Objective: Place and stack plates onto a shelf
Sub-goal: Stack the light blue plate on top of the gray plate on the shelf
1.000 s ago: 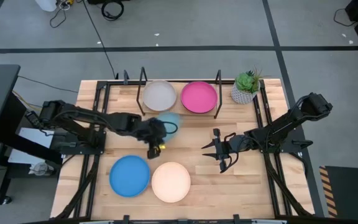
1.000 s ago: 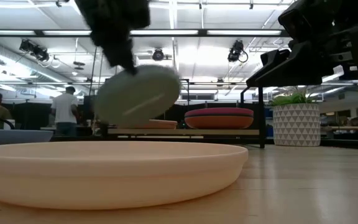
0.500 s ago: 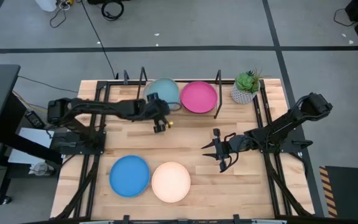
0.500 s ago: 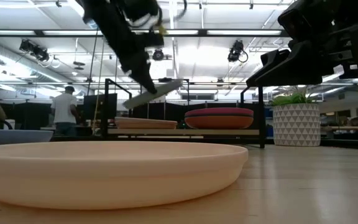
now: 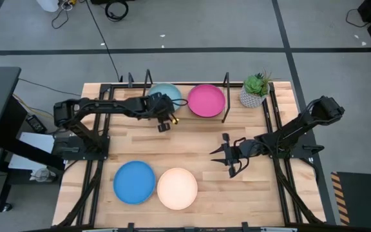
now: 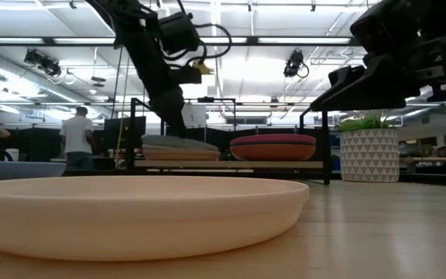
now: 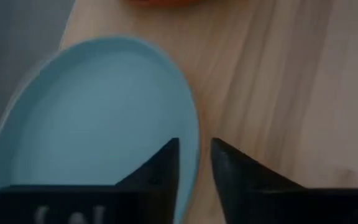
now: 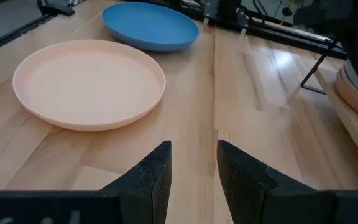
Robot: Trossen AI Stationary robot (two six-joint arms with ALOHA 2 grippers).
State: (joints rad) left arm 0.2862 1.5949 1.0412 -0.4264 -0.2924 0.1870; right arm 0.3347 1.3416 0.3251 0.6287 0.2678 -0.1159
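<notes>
Plant [image 5: 255, 89] beside shelf [image 5: 134, 109] — left gripper [image 5: 161, 115] grips light-blue plate [image 5: 167, 92] rim

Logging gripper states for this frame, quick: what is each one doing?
Left gripper: shut on the light blue plate, at the shelf.
Right gripper: open, holding nothing, over the table.

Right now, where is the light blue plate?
The light blue plate lies on the shelf, on the left-hand stack beside the magenta plate, with the left gripper at its near edge, seen in the high view.
</notes>
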